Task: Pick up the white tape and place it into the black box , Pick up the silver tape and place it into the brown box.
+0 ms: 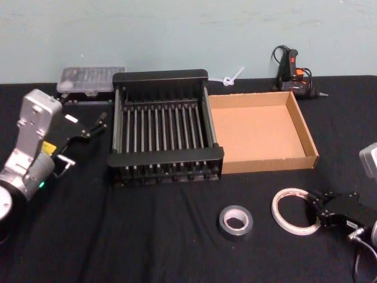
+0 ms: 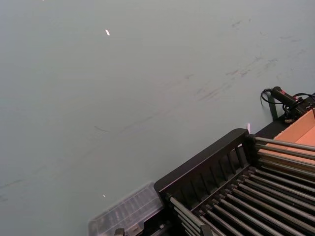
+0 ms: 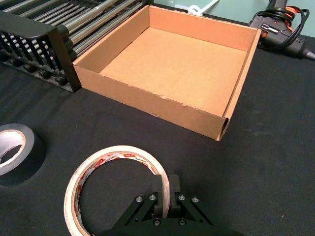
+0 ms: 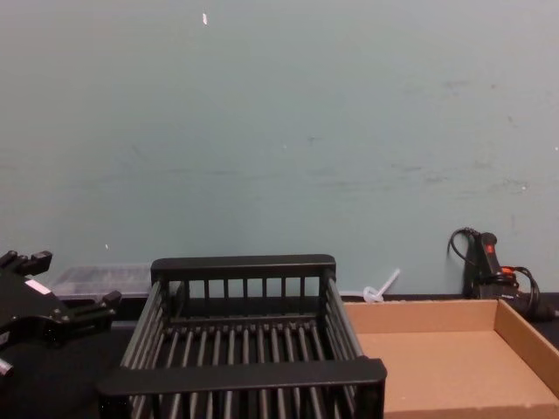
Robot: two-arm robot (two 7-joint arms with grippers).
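Nearest the robot, the right gripper [image 3: 165, 189] sits low on the black table [image 1: 147, 236], at the right side. Its 2 fingers are pinched on the thin wall of the white tape [image 3: 106, 169], 1 inside the ring and 1 outside. The white tape lies flat on the cloth and does not look lifted yet.

Just to its left lies the silver tape [image 1: 235, 221], flat and untouched.

Farther back stand the 2 boxes, side by side and touching. The black box [image 1: 165, 76] is on the left and the brown box [image 1: 306, 132] is on the right. Both look empty.

The left gripper [image 1: 88, 127] hangs beside the black box with its fingers apart, holding nothing.

The step in hand looks like the grab of the white tape. The next move likely calls for a lift, then a carry left, past the brown box and over the black box.
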